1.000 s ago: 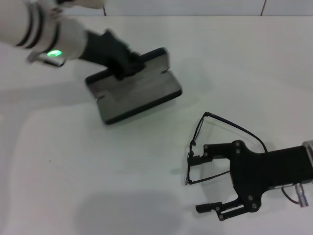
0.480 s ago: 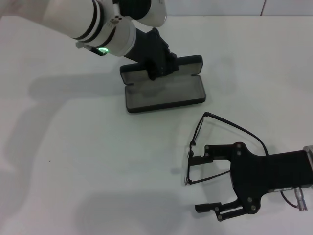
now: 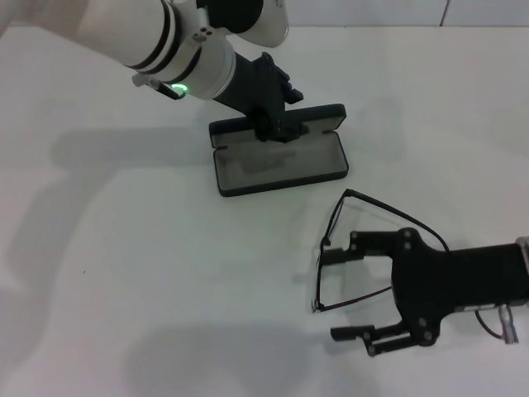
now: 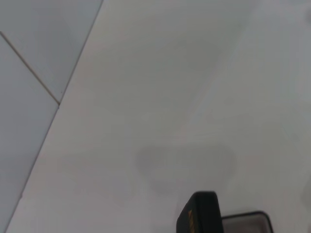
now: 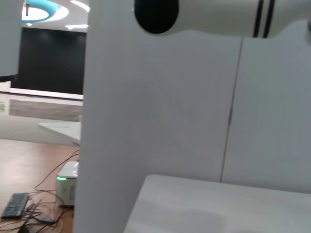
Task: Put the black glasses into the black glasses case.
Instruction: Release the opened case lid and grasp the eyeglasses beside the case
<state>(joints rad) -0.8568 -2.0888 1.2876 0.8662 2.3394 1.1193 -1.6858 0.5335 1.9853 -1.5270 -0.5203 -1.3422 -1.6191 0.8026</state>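
**Operator:** Head view gives me the whole white bench (image 3: 124,273). My left gripper (image 3: 277,124) sits in the upper middle of the frame, its fingers opening at the raised lid of the black glasses case (image 3: 281,165). The case lies open just below it, grey lining facing up.

**Observer:** And the spectacles?

**Operator:** The black glasses (image 3: 364,248) lie on the bench at lower right of the frame, below and to the right of the case and apart from it. My right gripper (image 3: 343,294) comes in from the right edge with its fingers spread wide; the upper finger lies over the frame, the lower one sits clear below it. I cannot tell whether the upper finger touches the wire.

**Observer:** Any writing you can read?

**Operator:** Left wrist view shows a corner of the case at the bottom edge with small orange lettering on the lid, too small for me to read. The head view does not show that lettering at all.

**Observer:** Right wrist view?

**Operator:** It shows neither the glasses nor the case, only a white panel wall (image 5: 160,121), a white arm along the top and a room off to the left of the frame with cables on a wooden floor (image 5: 29,160).
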